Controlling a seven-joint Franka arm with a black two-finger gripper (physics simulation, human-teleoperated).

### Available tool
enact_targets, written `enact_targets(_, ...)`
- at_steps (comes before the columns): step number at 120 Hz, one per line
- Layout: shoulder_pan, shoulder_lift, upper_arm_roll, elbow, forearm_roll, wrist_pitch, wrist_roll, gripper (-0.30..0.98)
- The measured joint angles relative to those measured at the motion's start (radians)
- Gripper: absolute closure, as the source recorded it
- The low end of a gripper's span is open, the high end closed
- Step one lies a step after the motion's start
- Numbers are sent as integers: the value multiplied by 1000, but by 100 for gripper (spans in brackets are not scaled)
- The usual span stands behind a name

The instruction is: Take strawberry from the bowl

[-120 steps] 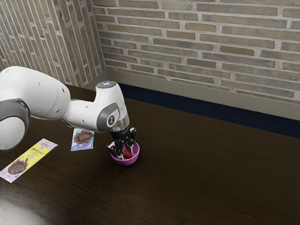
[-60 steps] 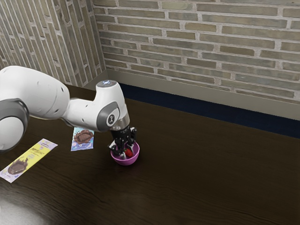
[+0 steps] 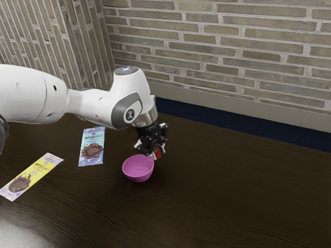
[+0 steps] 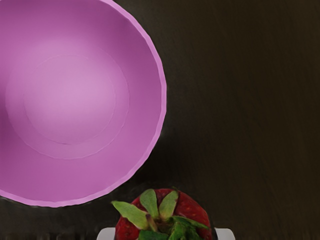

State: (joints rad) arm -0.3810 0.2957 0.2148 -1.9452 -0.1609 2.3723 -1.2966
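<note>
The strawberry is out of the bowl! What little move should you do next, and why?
I'd probably slide a bit farther from the bowl before going down. My pincer has the strawberry squeezed from both sides, and it hangs just outside the bowl's rim. Lowering right here might bump the bowl.

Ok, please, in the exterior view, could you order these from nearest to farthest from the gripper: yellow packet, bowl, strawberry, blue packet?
1. Strawberry: held in the gripper.
2. Bowl: just toward the exterior view's left.
3. Blue packet: further left, past the bowl.
4. Yellow packet: furthest left.
</note>
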Motion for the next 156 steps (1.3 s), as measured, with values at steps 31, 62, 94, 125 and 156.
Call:
enact_targets(31,-158,107,-9,118,11,-33,-7,59)
enact_targets(62,-224,176,-12,154,9,-39,-10,58)
enact_targets(94,-219,190,-12,162,3,-33,-6,20)
enact_targets(125,-204,22,62,163,13,-163,74,7)
enact_targets(156,-56,-136,223,410,90,-503,437,4)
